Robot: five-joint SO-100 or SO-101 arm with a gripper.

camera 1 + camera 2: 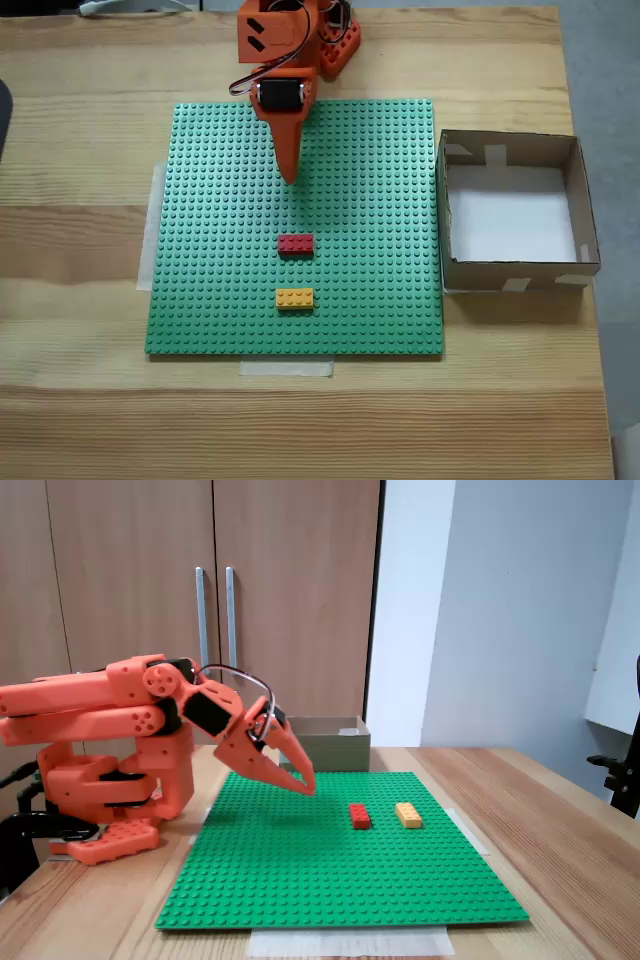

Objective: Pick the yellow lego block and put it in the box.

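The yellow lego block (294,298) (408,814) lies flat on the green baseplate (220,300) (300,880), just in front of a red brick (295,243) (359,816). My orange gripper (291,175) (306,786) hovers above the plate, well short of both bricks, its fingers together and nothing held. The box (590,240) (325,750) stands beside the plate, brown cardboard with a white floor and nothing inside.
The arm's orange base (110,780) sits at the plate's far edge in the fixed view from above. Tape strips (286,368) hold the plate to the wooden table. Wood cabinet doors (200,580) stand behind.
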